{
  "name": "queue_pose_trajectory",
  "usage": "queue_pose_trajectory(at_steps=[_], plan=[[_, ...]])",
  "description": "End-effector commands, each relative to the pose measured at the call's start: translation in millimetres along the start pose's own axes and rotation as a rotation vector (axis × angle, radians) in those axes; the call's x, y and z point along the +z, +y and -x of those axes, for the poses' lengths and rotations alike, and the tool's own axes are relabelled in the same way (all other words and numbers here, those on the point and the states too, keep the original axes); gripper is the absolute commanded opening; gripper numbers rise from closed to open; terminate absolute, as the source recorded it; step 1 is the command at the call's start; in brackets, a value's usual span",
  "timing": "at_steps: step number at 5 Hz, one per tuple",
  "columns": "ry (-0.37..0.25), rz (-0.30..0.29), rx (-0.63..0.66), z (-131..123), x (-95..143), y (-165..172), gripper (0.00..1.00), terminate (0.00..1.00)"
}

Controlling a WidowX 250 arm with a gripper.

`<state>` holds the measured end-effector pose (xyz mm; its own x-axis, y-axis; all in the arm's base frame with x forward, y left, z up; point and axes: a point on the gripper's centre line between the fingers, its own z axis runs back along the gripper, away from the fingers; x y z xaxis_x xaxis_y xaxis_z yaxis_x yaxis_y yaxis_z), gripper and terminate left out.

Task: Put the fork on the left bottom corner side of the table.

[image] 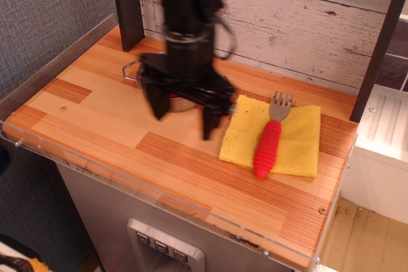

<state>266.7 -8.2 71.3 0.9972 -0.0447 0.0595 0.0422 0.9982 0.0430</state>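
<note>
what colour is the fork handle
Red, with a ribbed texture; the fork shows clearly in the observation.image view, lying on the yellow cloth.

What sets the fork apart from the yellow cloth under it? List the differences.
The fork is long and narrow with a ribbed red handle and grey tines; the yellow cloth is flat, broad and roughly square. The fork lies on top of the cloth, while the cloth rests directly on the table. The fork's handle end reaches past the cloth's front edge. Both sit toward the right of the table, untouched by the open gripper.

yellow cloth (pixel 296 141), pan (pixel 132 70) mostly hidden
</note>
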Motion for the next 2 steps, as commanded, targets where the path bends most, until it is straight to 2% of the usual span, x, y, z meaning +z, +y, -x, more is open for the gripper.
queue_pose_trajectory(at_steps=[1, 2], plan=[[-0.052, 0.041, 0.051, -52, -9, -46, 1.0, 0.0], [-0.048, 0.031, 0.048, -63, -21, -54, 1.0, 0.0]])
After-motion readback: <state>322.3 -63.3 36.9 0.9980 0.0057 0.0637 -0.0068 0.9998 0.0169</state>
